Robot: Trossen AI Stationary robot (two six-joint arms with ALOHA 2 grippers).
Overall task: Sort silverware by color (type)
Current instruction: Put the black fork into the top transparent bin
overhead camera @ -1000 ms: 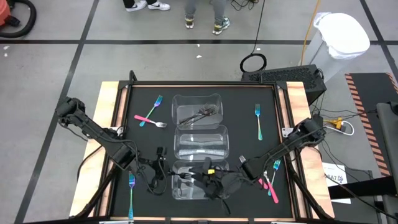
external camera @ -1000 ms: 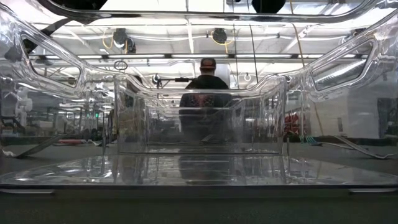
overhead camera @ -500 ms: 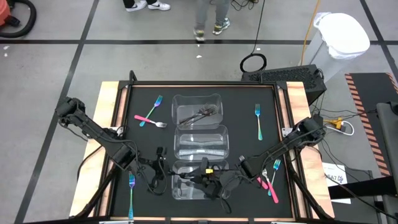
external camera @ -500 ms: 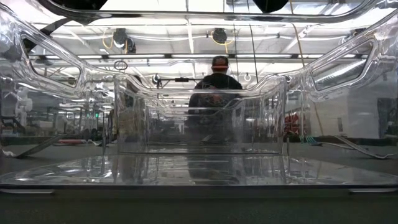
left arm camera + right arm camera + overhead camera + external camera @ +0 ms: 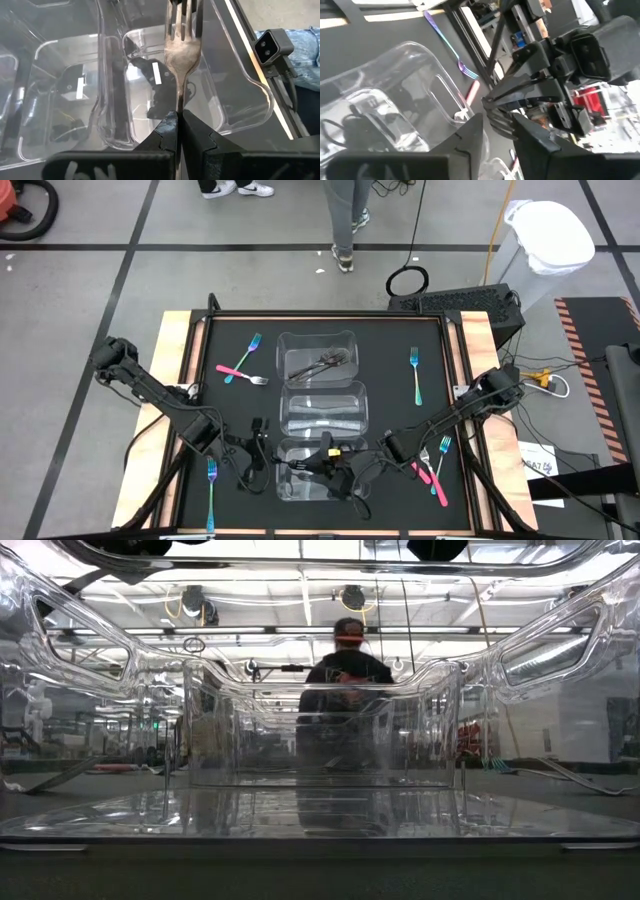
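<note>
Over the nearest clear container (image 5: pixel 308 473), the left gripper (image 5: pixel 180 117) jaws pinch a grey fork (image 5: pixel 181 47) by its handle. The right gripper (image 5: pixel 496 125) jaws straddle its tines, half spread. Blue and pink forks (image 5: pixel 432 470) lie on the table (image 5: pixel 385 360) beside the right arm.

Matte black counter (image 5: pixel 390 345) edged in pale wood. Three clear plastic rectangular containers (image 5: pixel 320 410) run down its middle. Teal-handled fork (image 5: pixel 416 375), pink-handled fork (image 5: pixel 240 371), blue-handled fork (image 5: pixel 211 490). Dull grey all-metal fork (image 5: pixel 179 55) between black claw fingers (image 5: pixel 162 137).
</note>
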